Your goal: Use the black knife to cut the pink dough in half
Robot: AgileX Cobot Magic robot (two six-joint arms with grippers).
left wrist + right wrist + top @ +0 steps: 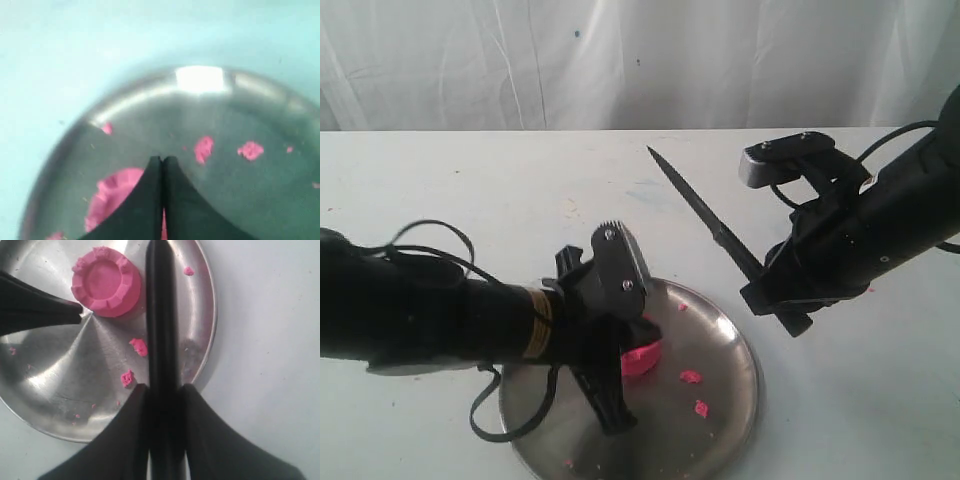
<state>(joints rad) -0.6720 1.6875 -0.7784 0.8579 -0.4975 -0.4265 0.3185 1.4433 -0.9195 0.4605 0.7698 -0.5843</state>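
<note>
The pink dough [106, 281] is a round puck with a notched rim, in one piece, lying on the round steel plate [55, 405]. In the exterior view the pink dough [642, 357] lies partly hidden under my left gripper [636, 338]. That left gripper [162, 160] is shut with nothing between its fingers, and its fingertips are in the air above the puck. My right gripper [164, 388] is shut on the black knife [160, 315]. The black knife [705, 213] hangs in the air to the right of the plate [730, 400], held by the right gripper [762, 285], its tip pointing up and left.
Small pink crumbs [691, 377] lie scattered on the plate near the puck. The plate stands at the front of a white table [470, 180], and a white curtain hangs behind. A black cable [440, 245] loops over the left arm.
</note>
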